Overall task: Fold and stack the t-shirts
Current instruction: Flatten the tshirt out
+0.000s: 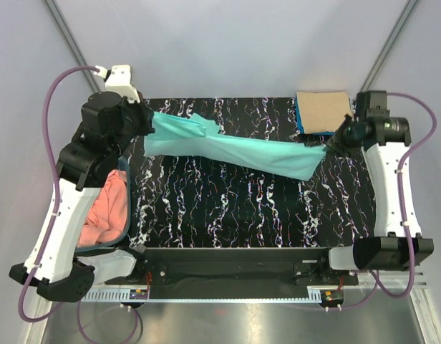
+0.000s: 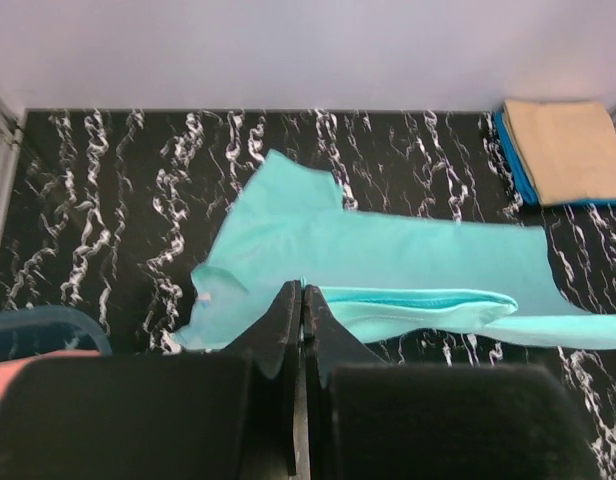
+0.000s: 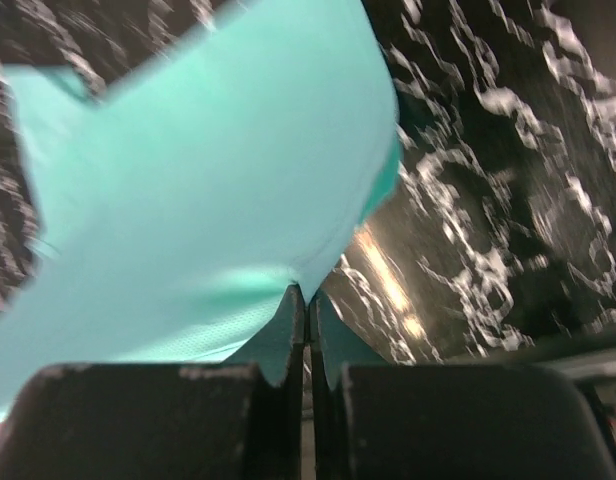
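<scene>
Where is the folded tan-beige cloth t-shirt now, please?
Top view: the tan-beige t-shirt tops a blue t-shirt at the table's far right corner, beside the right gripper.

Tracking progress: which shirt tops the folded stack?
The tan shirt, folded atop the blue one at the far right; turquoise stretches between left tool and right tool, pink is in the basket.

The top camera looked down from above and behind the arm bases, taking in the whole table (image 1: 228, 215). The left wrist camera peered low over the left gripper (image 2: 302, 292) across the tabletop. The right wrist camera, over the right gripper (image 3: 308, 295), sat close and blurred. All three shared the turquoise t-shirt (image 1: 242, 152); the first two, the folded stack (image 1: 322, 111).
</scene>
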Controlling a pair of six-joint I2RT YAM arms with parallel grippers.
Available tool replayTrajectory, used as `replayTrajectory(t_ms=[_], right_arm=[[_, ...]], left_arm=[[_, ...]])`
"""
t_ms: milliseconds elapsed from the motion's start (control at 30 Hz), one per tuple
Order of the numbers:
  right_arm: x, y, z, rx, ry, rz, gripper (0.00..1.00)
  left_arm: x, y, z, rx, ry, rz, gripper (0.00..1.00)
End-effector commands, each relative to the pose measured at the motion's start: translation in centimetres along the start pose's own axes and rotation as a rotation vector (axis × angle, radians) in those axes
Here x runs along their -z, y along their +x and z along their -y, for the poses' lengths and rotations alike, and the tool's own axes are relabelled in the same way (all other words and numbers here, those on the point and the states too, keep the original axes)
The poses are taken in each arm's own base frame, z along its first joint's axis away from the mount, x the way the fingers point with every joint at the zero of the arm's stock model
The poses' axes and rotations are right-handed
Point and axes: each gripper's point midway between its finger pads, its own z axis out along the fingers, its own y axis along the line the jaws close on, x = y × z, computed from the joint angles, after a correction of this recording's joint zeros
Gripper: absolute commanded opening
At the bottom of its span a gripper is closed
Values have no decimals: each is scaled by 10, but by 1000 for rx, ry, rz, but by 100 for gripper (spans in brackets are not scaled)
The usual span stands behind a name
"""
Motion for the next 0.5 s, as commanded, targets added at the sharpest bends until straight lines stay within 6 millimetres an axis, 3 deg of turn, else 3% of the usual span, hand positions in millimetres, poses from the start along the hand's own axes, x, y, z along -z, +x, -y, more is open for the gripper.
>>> replayTrajectory(t_ms=[0, 100, 133, 167, 233, 267, 300, 333, 367, 400, 433, 467], right_arm=[[14, -54, -41, 11, -102, 145, 0], [14, -102, -74, 7, -156, 227, 0], [14, -114, -83, 6, -173, 245, 0], [15, -138, -102, 9, -211, 289, 0], [18, -160, -125, 3, -282, 331, 0], [24, -182, -148, 8, -366, 385, 0], [27, -193, -160, 7, -409, 418, 0], [31, -204, -171, -11, -452, 445, 0], [37, -222, -189, -8, -530, 502, 0], [43, -231, -199, -17, -574, 533, 0], [48, -238, -208, -41, -620, 553, 0], [55, -251, -219, -42, -682, 604, 0]], left_arm=[[10, -62, -8, -11, -58, 208, 0], [-5, -92, -13, -21, -95, 294, 0], [-18, -99, -14, -34, -101, 304, 0], [-25, -109, -24, -32, -131, 330, 0], [-33, -140, -29, -6, -135, 419, 0], [-50, -154, -40, 2, -151, 458, 0], [-60, -164, -43, 2, -142, 480, 0], [-49, -195, -38, 3, -109, 560, 0], [-78, -201, -48, -11, -126, 560, 0], [-80, -216, -47, -23, -116, 593, 0], [-55, -254, -38, -34, -75, 703, 0], [-72, -263, -45, -40, -70, 732, 0]])
